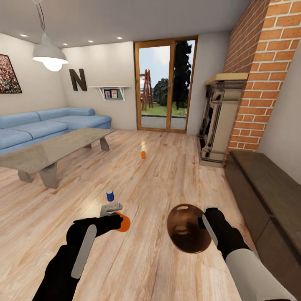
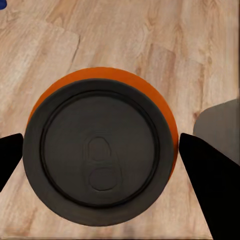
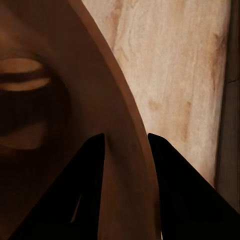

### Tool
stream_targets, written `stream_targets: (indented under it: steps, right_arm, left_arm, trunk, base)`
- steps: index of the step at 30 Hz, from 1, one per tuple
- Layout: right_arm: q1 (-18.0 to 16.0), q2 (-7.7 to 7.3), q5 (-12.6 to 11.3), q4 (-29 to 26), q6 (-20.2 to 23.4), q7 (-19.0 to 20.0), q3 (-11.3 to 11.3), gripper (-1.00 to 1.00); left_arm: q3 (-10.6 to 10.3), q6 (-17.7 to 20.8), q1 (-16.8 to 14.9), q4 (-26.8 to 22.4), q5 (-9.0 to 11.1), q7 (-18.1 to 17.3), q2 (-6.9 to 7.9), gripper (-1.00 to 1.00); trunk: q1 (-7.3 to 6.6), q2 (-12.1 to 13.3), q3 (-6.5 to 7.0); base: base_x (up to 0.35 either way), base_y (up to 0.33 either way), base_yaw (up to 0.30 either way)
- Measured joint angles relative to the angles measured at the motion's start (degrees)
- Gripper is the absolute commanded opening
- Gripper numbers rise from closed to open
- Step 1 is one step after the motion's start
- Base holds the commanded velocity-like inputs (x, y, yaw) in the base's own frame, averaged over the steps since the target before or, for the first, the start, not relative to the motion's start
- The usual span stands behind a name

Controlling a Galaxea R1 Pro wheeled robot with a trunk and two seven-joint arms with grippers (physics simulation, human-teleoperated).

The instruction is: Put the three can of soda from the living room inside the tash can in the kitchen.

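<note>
Here, left gripper (image 1: 118,218) clamped on small orange soda can (image 2: 100,150); right gripper (image 1: 205,218) pinching rim of glossy brown-lined round bucket (image 1: 188,228); tiny blue can (image 1: 110,195) and reddish can (image 1: 143,154) standing on orange-brown plank floor (image 1: 167,175)

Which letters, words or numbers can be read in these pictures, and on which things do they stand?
"N": a big dark letter on the far wall.
Blue can on the floor: too small to read.
Orange can between the left claw's fingers: plain top, no text.
Framed pictures on the wall shelf: too blurred.
</note>
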Motion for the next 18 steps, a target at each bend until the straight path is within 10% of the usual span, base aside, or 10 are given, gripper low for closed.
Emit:
stream_targets:
  steps: [18]
  right_arm:
    - [-2.2,4.54,-0.7,12.0,-10.0,-14.4,0.8,-1.0]
  left_arm:
    - [-0.1,3.3,-1.3,-1.0,1.1,-0.1,-2.45,-1.0]
  trunk:
    - [-3.96,7.2,3.24]
  base:
    - [0.0,0.0,0.0]
